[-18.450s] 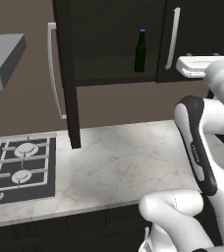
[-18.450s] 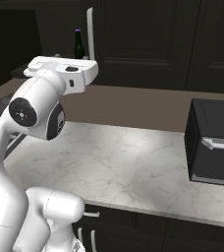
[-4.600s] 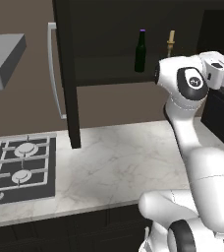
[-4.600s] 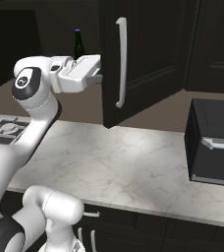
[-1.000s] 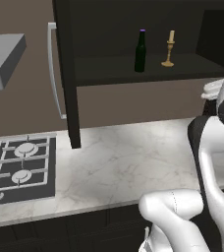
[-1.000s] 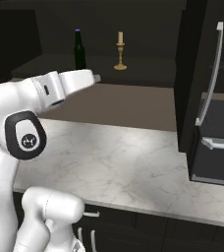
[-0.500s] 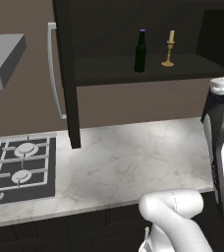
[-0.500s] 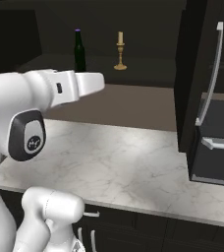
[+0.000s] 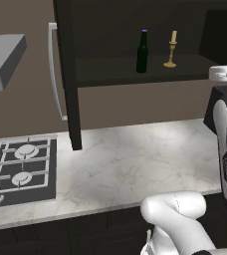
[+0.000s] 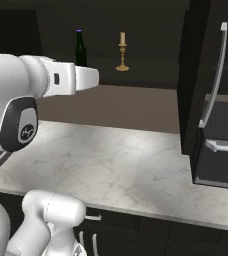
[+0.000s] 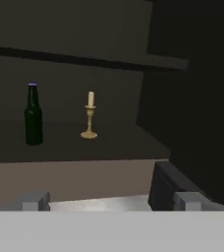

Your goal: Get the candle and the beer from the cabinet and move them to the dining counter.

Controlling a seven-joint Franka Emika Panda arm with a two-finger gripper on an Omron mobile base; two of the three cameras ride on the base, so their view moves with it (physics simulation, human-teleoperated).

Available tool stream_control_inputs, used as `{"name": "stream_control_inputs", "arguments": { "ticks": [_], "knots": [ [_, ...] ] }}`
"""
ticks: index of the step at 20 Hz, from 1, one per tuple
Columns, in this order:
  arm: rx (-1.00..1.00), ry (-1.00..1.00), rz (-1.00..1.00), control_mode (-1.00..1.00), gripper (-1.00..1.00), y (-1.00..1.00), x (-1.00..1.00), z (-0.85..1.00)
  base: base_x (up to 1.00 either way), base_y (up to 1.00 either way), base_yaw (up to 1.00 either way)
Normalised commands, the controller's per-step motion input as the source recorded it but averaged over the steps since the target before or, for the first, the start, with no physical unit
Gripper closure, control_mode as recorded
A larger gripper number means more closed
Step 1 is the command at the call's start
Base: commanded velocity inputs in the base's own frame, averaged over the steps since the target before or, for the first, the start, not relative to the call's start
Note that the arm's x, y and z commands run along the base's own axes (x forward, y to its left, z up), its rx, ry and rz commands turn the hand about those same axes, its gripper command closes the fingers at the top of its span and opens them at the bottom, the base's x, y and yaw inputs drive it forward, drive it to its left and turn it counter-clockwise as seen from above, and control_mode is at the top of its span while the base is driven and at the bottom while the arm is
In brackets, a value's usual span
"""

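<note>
Cabinet open, nothing fetched yet

The cabinet [image 9: 65, 74] stands with both doors swung wide; the beer [image 9: 142, 52] and the candle [image 9: 170, 50] sit upright on its shelf, near each other but apart, bottle to the left; the gripper [image 11: 111, 201] faces them from well back, jaws spread and empty; by my reckoning both pickups and the carry to the dining counter remain; below lies a marble counter [image 9: 135, 164] with a gas hob [image 9: 18, 172] at its left, brown wall behind.
</note>
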Motion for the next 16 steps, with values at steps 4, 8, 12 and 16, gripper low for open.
{"name": "stream_control_inputs", "arguments": {
  "ticks": [4, 8, 12, 16],
  "knots": [
    [0.07, -0.07, 0.15, -1.0, -1.0, 0.41, 0.0, 0.04, 0.0, 0.0, 0.0],
    [0.08, -0.07, 0.15, -1.0, -1.0, 0.42, 0.0, 0.0, 0.0, 0.0, 0.0],
    [0.08, -0.06, 0.14, -1.0, -1.0, 0.38, 0.0, 0.0, 0.0, 0.0, 0.0],
    [0.05, -0.05, 0.08, -1.0, -1.0, 0.26, 0.08, 0.0, 0.0, 0.0, 0.0]
  ]
}}
